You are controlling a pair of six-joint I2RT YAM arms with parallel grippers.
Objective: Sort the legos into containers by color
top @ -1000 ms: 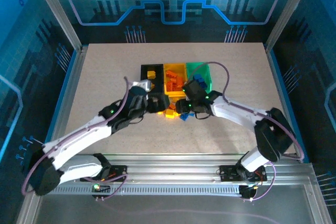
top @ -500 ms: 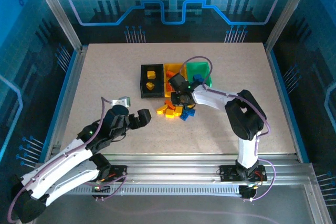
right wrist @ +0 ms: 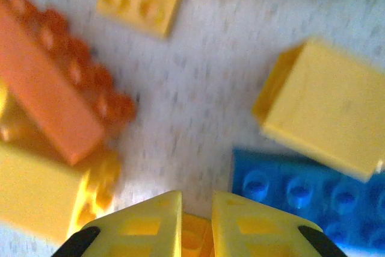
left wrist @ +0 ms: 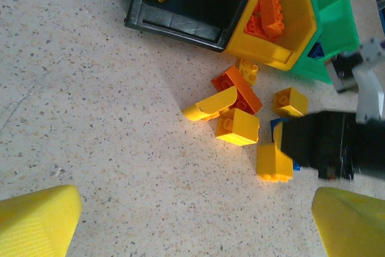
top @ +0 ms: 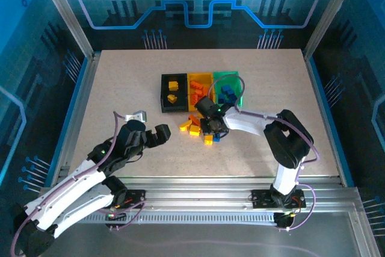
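**Containers:** three open bins joined in a row across the tabletop (top: 120, 76), each with its long axis pointing away from the arm bases.
- Black bin (top: 163, 94): two yellow bricks.
- Yellow bin (top: 200, 75): orange bricks, count unclear.
- Green bin (top: 231, 74): blue bricks, count unclear.

**Loose legos** (top: 194, 129): one cluster on the tabletop, just in front of the yellow bin. The left wrist view gives:
- One orange brick (left wrist: 236, 88), long axis diagonal, upper left to lower right.
- Five yellow pieces, one of them a curved piece (left wrist: 210, 103).
- One blue brick (left wrist: 274, 126), mostly hidden.

**Left claw** (top: 159, 135): spread wide and empty, left of the cluster and apart from it.

**Right claw** (right wrist: 197, 200): down on the cluster, fingers pressed almost together. It holds nothing yet; beneath it lies a yellow-orange brick (right wrist: 195, 233), of which only a sliver shows.
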